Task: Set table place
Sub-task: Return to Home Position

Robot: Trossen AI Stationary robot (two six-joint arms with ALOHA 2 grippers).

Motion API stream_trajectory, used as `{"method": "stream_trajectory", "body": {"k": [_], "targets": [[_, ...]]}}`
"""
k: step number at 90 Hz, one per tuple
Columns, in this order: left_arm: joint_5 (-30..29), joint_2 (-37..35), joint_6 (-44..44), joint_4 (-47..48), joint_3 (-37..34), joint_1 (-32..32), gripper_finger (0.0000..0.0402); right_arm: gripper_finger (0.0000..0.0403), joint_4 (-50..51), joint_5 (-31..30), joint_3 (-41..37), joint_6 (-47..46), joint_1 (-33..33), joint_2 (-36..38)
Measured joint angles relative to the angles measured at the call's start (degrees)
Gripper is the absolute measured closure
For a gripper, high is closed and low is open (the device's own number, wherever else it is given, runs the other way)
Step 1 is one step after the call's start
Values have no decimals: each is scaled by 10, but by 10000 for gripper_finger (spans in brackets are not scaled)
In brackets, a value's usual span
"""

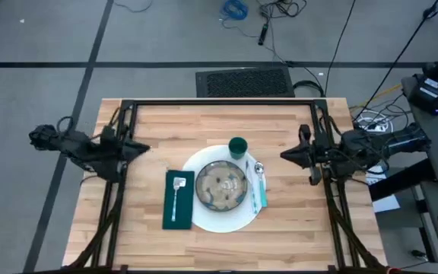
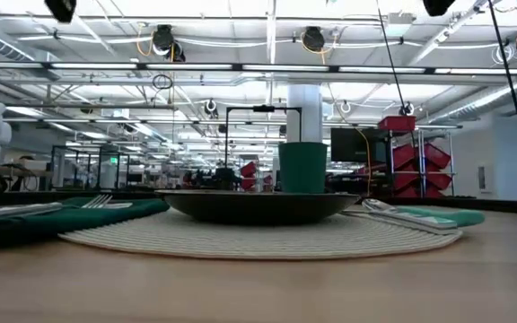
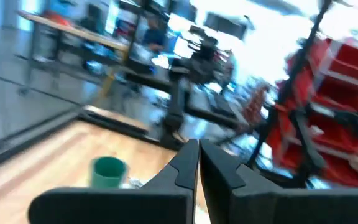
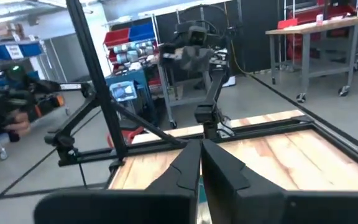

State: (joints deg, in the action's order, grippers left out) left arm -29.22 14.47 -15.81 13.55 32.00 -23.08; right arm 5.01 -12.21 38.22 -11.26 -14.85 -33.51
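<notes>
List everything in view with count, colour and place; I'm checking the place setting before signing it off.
Table: one, light wood with black frame, under everything.
Mat: one, white, round, mid-table.
Dish: one, dark, on the mat.
Cup: one, dark green, upright at the mat's upper right in the high view.
Napkin: one, dark green, along the mat's left edge.
Fork: one, pale, lying on the napkin.
Cutlery: at least a spoon, silver with teal handles, right of the dish; exact count unclear.
Left gripper: one, dark, shut, over the table's left side.
Right gripper: one, dark, shut, over the table's right side.
</notes>
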Motion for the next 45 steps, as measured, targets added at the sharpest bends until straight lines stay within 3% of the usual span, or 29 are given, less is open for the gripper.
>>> {"method": "stream_trajectory", "body": {"k": [18, 45], "targets": [[-23, -49, -3, 27, -1, 0, 402, 403, 24, 2, 0, 0, 0, 1], [-30, -55, 36, 33, -1, 0, 402, 403, 29, 4, 0, 33, 0, -4]]}}
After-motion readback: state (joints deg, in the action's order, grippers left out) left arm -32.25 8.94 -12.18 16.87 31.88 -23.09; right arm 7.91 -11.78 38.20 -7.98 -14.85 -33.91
